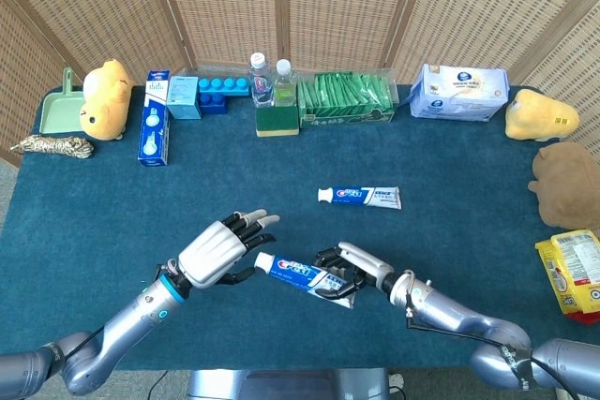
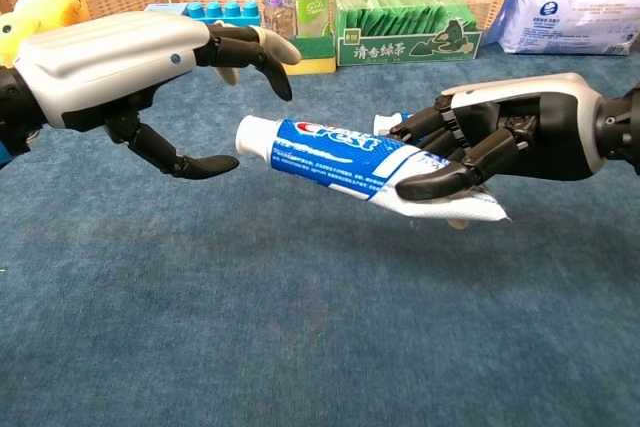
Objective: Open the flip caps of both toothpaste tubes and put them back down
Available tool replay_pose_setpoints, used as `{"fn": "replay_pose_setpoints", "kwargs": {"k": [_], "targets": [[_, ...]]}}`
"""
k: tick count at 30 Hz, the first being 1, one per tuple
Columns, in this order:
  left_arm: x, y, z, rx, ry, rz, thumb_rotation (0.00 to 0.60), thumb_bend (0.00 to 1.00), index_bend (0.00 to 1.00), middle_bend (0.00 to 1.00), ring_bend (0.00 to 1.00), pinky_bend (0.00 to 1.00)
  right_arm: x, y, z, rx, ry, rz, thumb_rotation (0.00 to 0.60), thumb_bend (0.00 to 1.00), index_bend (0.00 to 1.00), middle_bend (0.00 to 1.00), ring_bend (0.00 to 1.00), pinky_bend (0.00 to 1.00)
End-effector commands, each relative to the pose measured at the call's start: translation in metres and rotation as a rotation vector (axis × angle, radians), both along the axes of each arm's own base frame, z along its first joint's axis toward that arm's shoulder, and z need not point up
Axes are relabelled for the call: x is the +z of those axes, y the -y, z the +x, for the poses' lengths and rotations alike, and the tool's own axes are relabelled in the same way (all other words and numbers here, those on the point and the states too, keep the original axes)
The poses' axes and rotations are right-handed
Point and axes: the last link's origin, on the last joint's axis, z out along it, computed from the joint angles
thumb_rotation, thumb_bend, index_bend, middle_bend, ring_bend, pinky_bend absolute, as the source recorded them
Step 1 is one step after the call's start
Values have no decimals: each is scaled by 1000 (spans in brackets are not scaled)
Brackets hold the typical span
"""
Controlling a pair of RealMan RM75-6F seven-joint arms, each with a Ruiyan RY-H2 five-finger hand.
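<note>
My right hand [image 1: 361, 269] [image 2: 500, 142] grips a blue and white toothpaste tube [image 1: 302, 274] [image 2: 350, 157] by its tail end and holds it above the table, white cap [image 2: 252, 133] pointing left. My left hand [image 1: 220, 250] [image 2: 140, 72] is open, its fingers spread just beside the cap, thumb below it and other fingers above. No contact with the cap shows. A second toothpaste tube [image 1: 359, 197] lies flat on the blue cloth further back, cap to the left.
Along the far edge stand a light bulb box, blue blocks [image 1: 216, 94], two bottles [image 1: 270, 80], a green packet box [image 1: 345, 100] and a wipes pack [image 1: 459, 93]. Plush toys [image 1: 105, 97] [image 1: 539, 116] sit at both sides, a snack pack [image 1: 574, 274] at right.
</note>
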Motion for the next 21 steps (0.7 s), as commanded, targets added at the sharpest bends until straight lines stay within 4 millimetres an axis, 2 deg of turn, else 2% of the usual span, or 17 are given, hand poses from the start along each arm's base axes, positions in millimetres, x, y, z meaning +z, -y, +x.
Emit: {"fn": "replay_pose_setpoints", "kwargs": {"k": [1, 4, 9, 15, 21], "targets": [[-3, 0, 2, -5, -1, -8, 555, 281, 269, 156, 134, 262, 0, 0, 0, 7, -2, 0, 600, 443, 955, 741, 702, 644], [-6, 1, 4, -13, 3, -13, 556, 281, 273, 157, 134, 265, -1, -1, 0, 7, 2, 6, 600, 443, 955, 741, 702, 644], [-8, 2, 6, -28, 6, -13, 599, 293, 292, 171, 149, 277, -1, -3, 2, 10, 7, 18, 600, 442, 955, 741, 702, 644], [-11, 3, 9, -50, 12, -17, 600, 363, 320, 198, 172, 289, -2, -5, 1, 16, 5, 27, 600, 445, 955, 741, 703, 644], [-12, 4, 10, -66, 10, -30, 599, 382, 325, 202, 175, 291, -2, -7, 0, 17, 4, 34, 600, 444, 955, 741, 703, 644]]}}
